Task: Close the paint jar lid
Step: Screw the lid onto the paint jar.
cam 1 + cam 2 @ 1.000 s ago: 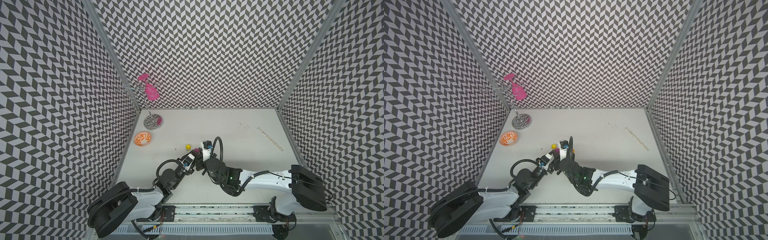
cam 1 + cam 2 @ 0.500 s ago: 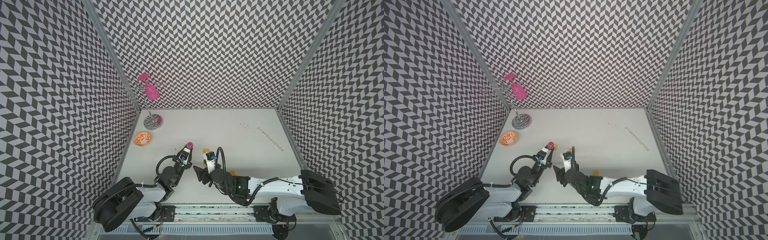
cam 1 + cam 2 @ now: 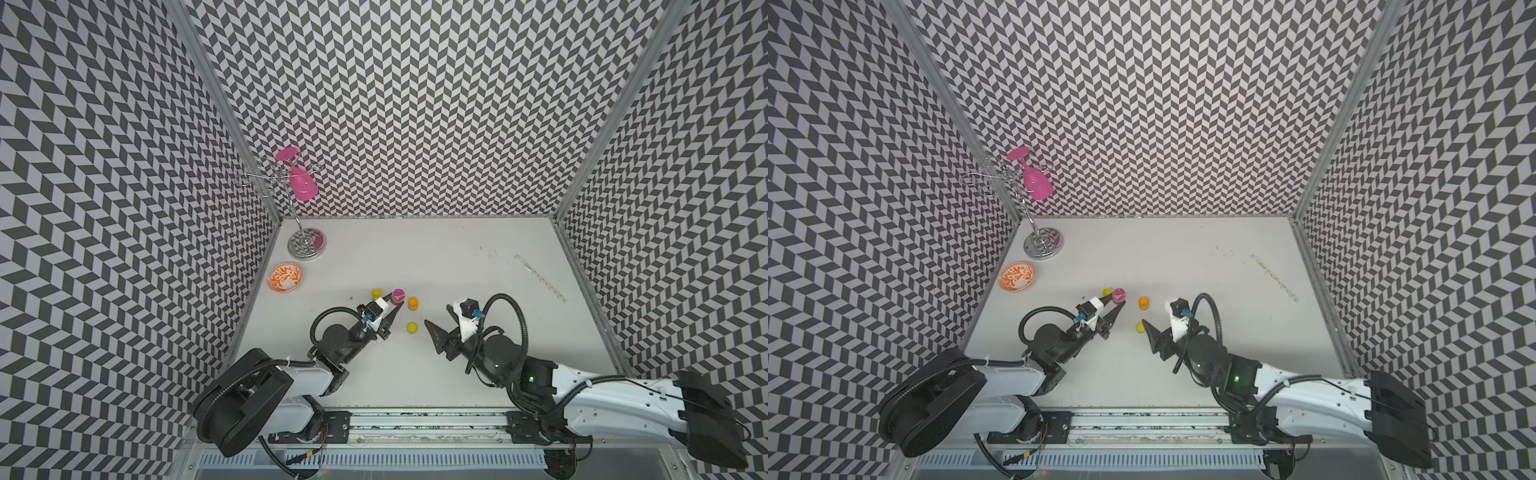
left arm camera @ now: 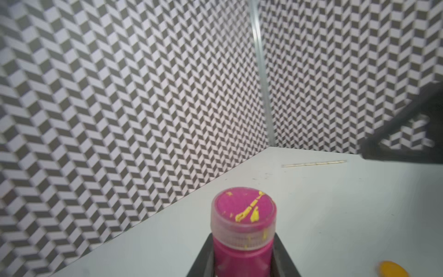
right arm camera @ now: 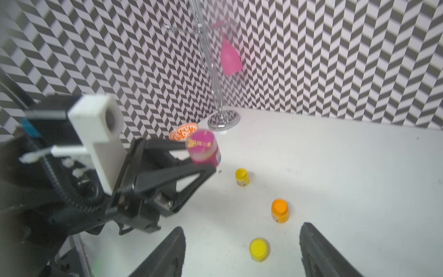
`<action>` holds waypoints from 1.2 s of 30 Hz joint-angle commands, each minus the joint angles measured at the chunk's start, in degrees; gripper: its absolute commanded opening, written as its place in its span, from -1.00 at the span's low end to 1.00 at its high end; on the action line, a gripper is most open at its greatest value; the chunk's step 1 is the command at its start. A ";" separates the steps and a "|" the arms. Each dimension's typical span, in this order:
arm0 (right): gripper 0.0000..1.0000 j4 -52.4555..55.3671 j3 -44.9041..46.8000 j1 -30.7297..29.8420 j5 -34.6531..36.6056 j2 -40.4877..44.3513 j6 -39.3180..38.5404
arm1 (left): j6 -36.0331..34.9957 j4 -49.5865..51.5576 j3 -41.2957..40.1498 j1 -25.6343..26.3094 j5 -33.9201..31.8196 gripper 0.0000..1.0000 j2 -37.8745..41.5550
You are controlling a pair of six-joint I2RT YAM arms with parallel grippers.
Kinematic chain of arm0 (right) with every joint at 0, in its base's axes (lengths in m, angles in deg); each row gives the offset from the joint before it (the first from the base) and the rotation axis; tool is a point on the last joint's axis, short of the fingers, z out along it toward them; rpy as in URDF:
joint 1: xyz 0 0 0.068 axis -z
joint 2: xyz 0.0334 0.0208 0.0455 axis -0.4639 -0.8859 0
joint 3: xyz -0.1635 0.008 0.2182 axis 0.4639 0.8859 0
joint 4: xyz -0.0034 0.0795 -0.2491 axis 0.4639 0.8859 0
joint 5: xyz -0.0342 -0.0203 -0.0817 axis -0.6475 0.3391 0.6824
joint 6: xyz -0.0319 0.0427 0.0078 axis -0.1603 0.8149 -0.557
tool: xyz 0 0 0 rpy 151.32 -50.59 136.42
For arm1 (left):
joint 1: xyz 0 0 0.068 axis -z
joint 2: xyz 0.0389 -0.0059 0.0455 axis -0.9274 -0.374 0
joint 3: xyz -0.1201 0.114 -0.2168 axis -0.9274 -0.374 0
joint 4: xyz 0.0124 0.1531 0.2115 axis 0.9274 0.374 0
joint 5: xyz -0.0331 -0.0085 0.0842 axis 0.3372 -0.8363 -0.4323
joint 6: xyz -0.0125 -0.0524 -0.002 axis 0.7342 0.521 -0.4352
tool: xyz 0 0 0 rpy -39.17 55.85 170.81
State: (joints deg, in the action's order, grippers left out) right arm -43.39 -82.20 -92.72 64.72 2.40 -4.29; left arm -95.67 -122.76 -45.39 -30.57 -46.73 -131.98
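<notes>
The left claw point(image 3: 396, 301) is clamped on the pink paint jar point(image 3: 398, 294), with the lid point(image 4: 243, 211) seated on top. An orange jar point(image 3: 412, 303) stands on the desk point(image 3: 457, 270) at the paint jar's 3 o'clock. The right claw point(image 5: 242, 227) is apart and empty.

White table point(image 3: 415, 257) with bowl point(image 3: 284, 277), stand point(image 3: 306, 246), orange jar point(image 3: 412, 303)

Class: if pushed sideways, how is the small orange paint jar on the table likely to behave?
The orange paint jar stands upright, small and stubby, so it probably slides lightly rather than tips. If toppled, its round body would likely roll.
</notes>
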 commanded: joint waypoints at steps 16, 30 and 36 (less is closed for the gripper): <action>0.27 -0.31 -0.98 8.22 -45.98 1.43 -29.36 | 12.82 -22.42 3.40 -0.65 40.57 -0.41 -13.09; 0.09 -2.77 -1.24 10.61 -47.64 -3.41 -27.09 | 11.71 -20.19 3.40 -0.56 39.63 -0.41 -11.74; -0.16 -2.89 -1.66 11.12 -47.58 -4.26 -26.33 | 11.62 -19.83 3.56 -0.47 39.50 -0.41 -11.65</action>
State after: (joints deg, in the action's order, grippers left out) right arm -42.98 -82.05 -81.86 17.94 -1.06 -30.70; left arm -84.59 -132.18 -42.63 -30.96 -7.84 -144.61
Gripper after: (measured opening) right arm 0.442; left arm 0.331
